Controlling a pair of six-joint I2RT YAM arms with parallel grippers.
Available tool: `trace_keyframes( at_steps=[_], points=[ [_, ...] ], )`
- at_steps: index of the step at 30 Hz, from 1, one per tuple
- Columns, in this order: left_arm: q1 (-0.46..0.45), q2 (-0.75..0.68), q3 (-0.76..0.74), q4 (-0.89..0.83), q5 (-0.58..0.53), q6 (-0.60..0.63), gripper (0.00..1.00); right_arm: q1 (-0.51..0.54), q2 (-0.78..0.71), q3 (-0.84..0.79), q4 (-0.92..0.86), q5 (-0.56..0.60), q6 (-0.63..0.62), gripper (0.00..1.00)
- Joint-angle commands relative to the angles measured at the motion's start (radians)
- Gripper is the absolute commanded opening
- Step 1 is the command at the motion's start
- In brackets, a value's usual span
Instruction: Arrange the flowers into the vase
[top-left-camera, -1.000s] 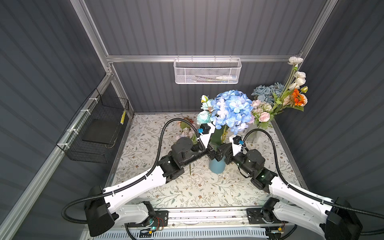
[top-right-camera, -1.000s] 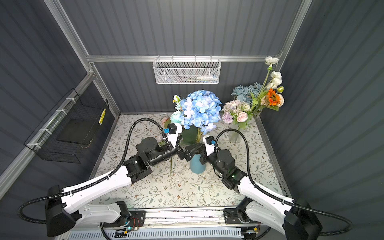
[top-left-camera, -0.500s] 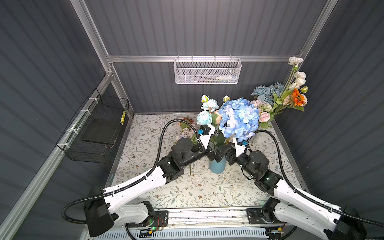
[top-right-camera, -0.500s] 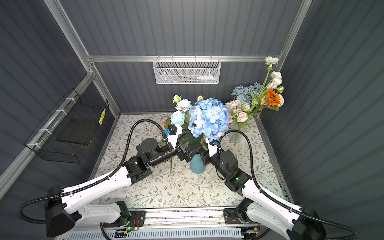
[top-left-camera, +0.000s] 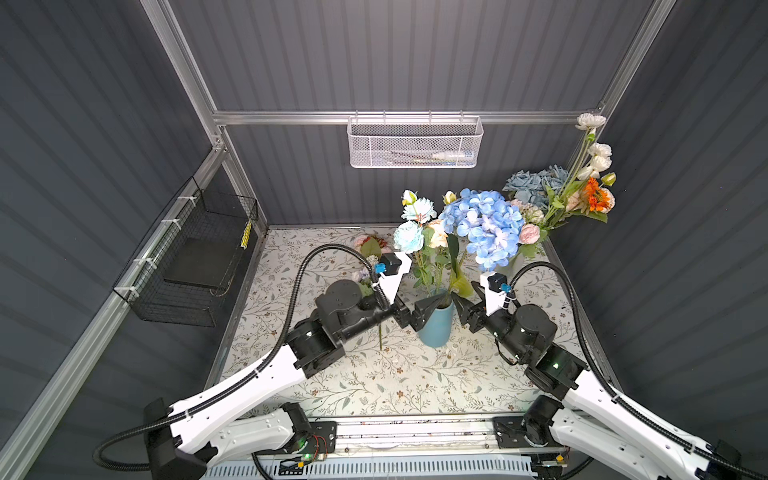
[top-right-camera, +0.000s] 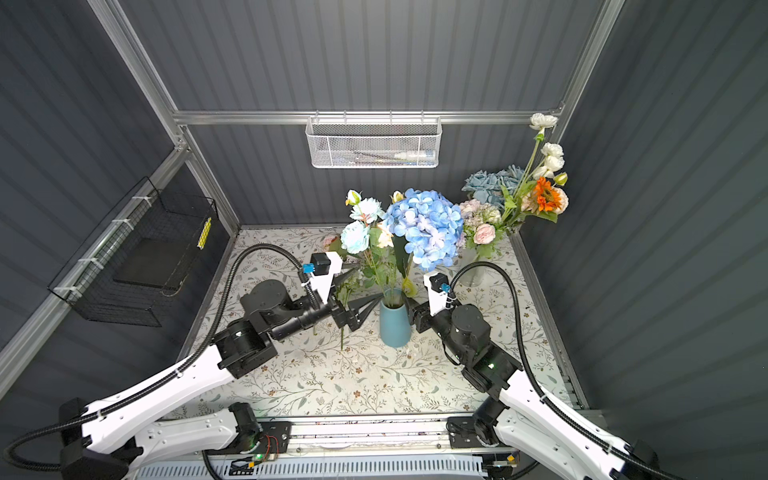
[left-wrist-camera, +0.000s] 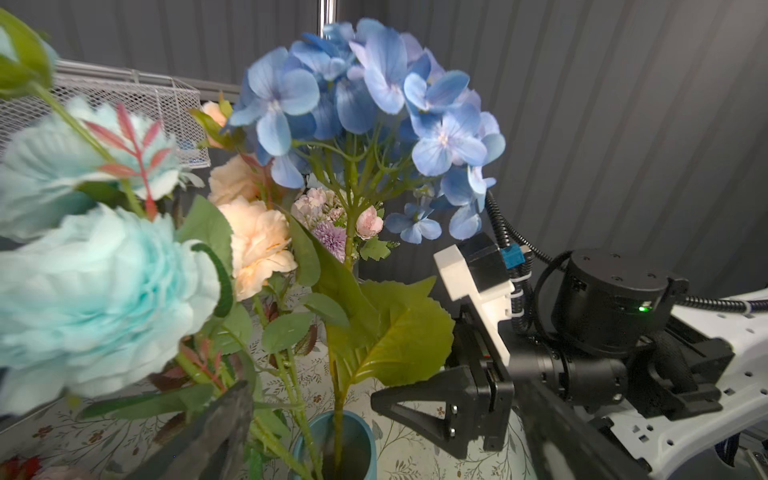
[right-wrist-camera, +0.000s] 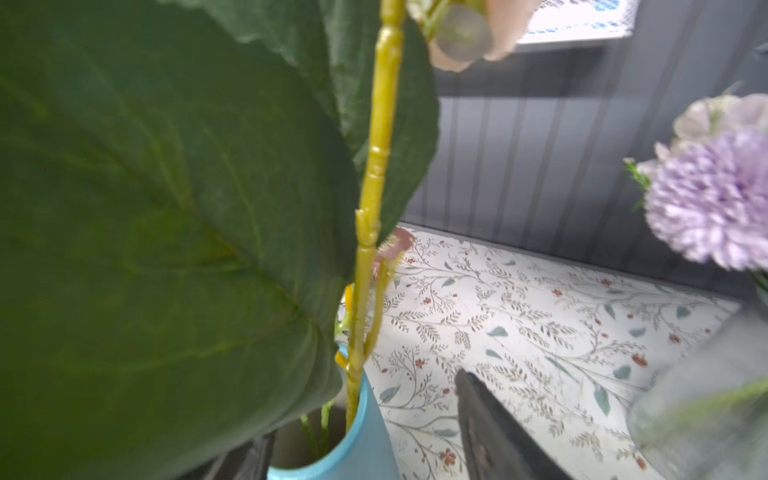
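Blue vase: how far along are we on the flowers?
Done: hydrangea and pale blue peony spray stand in the blue vase. In hand: nothing; left gripper and right gripper are open beside it. Left: a loose spray lying on the table, plus probably the bunch at back right.

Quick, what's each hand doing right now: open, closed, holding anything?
Left hand: open, holding nothing.
Right hand: open, the hydrangea stem stands loose between its fingers.
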Motion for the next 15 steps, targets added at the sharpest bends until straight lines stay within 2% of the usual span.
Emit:
trace_keyframes(
  at_steps=[1, 6, 11, 15],
  points=[
    [0.013, -0.093, -0.015, -0.12, -0.083, 0.057, 0.99, 0.003, -0.034, 0.026, -0.088, 0.071, 0.002, 0.74],
    [0.052, -0.185, -0.094, -0.157, -0.259, 0.072, 0.99, -0.004, -0.063, 0.006, -0.105, 0.129, 0.005, 0.82],
    [0.156, -0.219, -0.18, -0.152, -0.27, 0.019, 0.99, -0.02, -0.066, -0.006, -0.129, 0.124, 0.039, 0.87],
    [0.225, -0.19, -0.253, -0.136, -0.268, -0.022, 0.95, -0.028, -0.069, -0.017, -0.146, 0.127, 0.056, 0.89]
  ],
)
